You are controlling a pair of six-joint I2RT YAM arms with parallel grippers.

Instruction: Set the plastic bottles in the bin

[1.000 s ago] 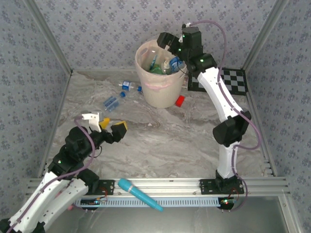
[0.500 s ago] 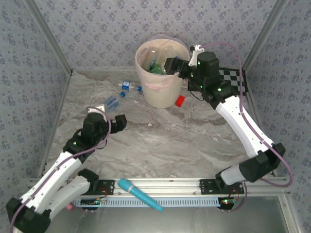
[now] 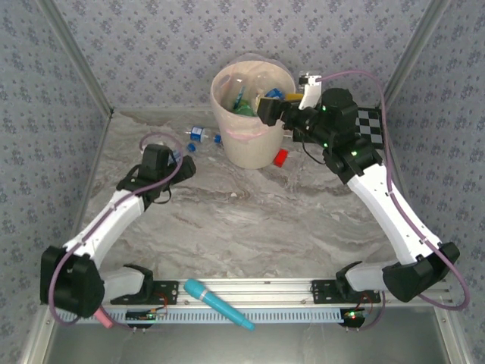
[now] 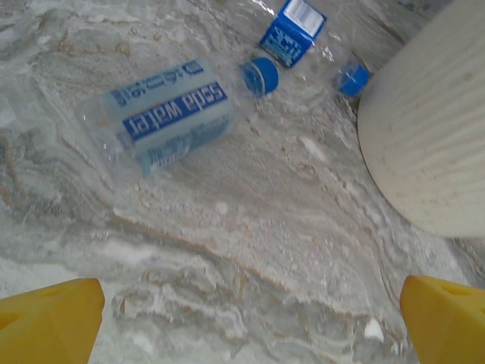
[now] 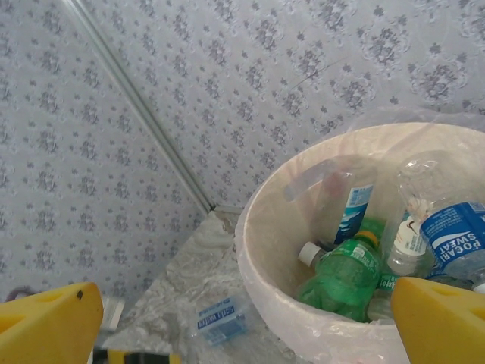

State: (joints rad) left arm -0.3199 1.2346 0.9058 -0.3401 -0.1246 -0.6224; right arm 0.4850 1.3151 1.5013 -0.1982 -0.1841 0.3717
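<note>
Seen from above, the bin stood at the far middle of the table with most of the plastic bottles already inside. Two clear, blue-labelled ones lay on their sides to its left. The second bottle lay near the bin's wall, and the soda water bottle lay just beside the left gripper, which pointed at bare table, not lined up for a pick. The right gripper hung at the bin's right rim, spread and empty, a pose suited to dropping a bottle in. From the left wrist, yellow fingertips stood wide apart over bare marbled table, the soda water bottle ahead of them and untouched. From the right wrist, wide-set yellow pads framed the lined bin, with a green bottle among the bottles inside and nothing held.
</note>
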